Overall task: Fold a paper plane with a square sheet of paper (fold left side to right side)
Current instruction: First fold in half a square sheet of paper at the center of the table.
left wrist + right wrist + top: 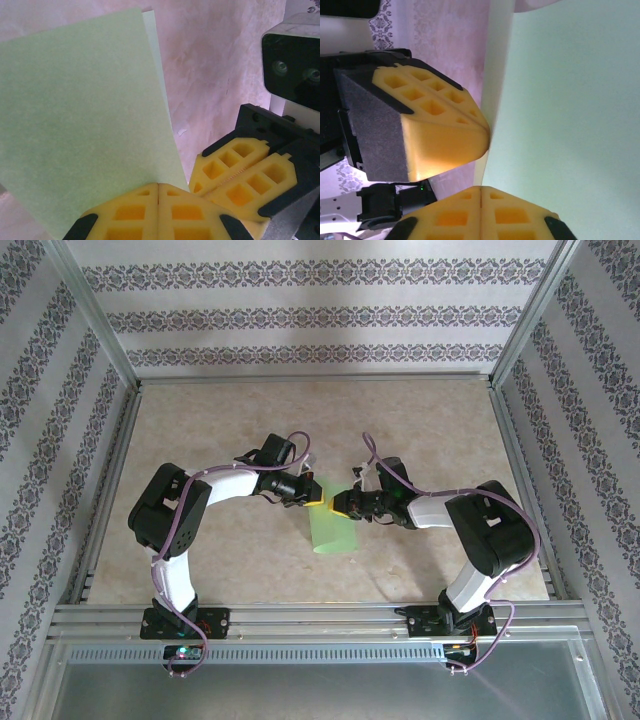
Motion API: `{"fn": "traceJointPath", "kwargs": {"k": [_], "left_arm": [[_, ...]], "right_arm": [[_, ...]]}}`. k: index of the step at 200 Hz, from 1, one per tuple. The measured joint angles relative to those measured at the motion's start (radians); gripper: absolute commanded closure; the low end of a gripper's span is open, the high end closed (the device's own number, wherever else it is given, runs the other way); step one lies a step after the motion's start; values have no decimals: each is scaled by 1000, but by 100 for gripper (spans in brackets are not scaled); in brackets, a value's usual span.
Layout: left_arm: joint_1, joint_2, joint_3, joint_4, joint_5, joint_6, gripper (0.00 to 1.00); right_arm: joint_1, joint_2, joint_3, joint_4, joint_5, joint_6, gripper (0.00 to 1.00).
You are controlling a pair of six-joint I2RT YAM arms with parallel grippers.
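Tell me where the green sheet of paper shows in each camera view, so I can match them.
Top external: the green paper lies at table centre, between the two arms.
Left wrist: the paper is at left and centre, above the shut left tool.
Right wrist: the paper is on the right half.
Shared landmark: the yellow left tool at the paper's edge.

left claw (313,502) and right claw (343,505) meet at green paper (331,532).

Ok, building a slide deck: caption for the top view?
Left gripper and right gripper, both shut, pinch the far end of the folded light green paper sheet.
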Motion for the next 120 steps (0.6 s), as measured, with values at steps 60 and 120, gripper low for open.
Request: {"fn": "traceJointPath", "kwargs": {"k": [60,120], "left_arm": [[0,-108,-8,-14,-60,7,60],[-3,-360,-92,-51,-256,4,50]], "right_arm": [[0,-2,0,-36,66,-10,100],[0,-58,-27,-89,164,-24,100]]}}
